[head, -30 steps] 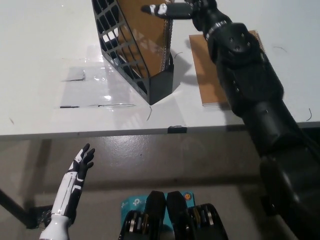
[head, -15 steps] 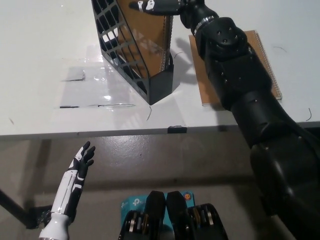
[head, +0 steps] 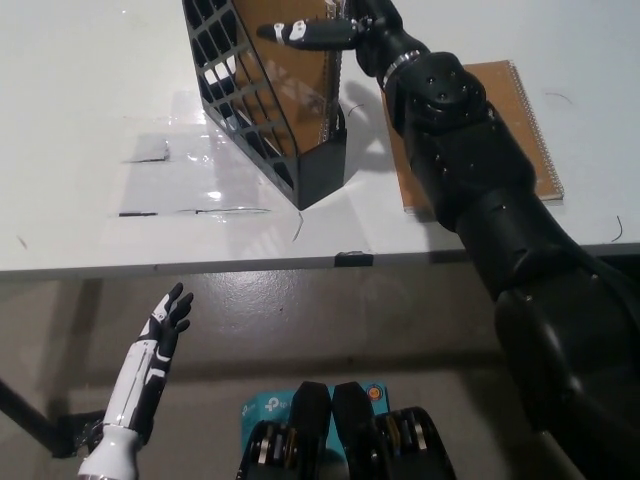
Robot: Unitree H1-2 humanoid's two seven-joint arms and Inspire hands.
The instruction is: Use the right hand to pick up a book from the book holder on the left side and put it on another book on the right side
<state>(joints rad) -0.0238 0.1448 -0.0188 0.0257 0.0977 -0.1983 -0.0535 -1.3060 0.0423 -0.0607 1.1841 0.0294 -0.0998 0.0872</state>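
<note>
- Our black right hand (head: 318,32) has moved further left over the last second, and now reaches across the top of the holder (head: 270,100), fingers stretched flat over the brown book (head: 295,90) standing inside, nothing gripped yet.
- We judge the pick-up is only starting.
- The second book (head: 520,110) lies flat on the table (head: 90,120), right of that hand, partly hidden by our arm.
- Our white left hand (head: 165,320) hangs open, far below, over grey floor (head: 330,320).
</note>
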